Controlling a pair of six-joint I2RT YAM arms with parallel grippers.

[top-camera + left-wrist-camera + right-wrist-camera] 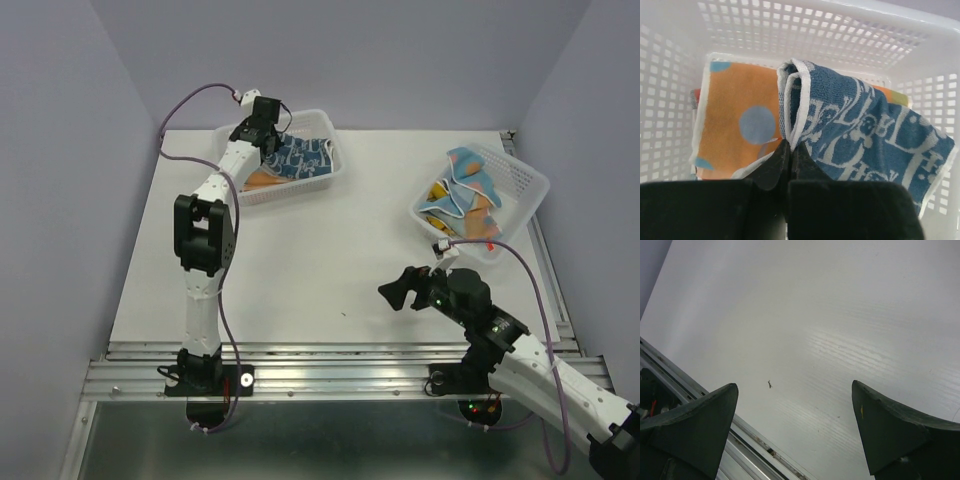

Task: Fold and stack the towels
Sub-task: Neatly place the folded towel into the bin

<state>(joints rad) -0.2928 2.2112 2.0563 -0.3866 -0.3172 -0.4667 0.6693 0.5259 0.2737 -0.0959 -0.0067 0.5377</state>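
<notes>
Two towels are lying in one basket (815, 30); the left claw (789, 150) is pinching the navy towel (865, 145) by its folded white hem, above the orange towel (735, 120). Soft and limp, it is probably needing corner holds. The right claw (794, 386) is hanging wide, empty, over the desk (840, 315).

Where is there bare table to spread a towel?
Widest bare patch: middle of the table, bordered by the left basket, right basket, left arm and open right claw. A smaller strip lies at the far edge between the baskets. Crowded: both baskets hold towels; the left claw is shut on the navy towel inside the left one.
</notes>
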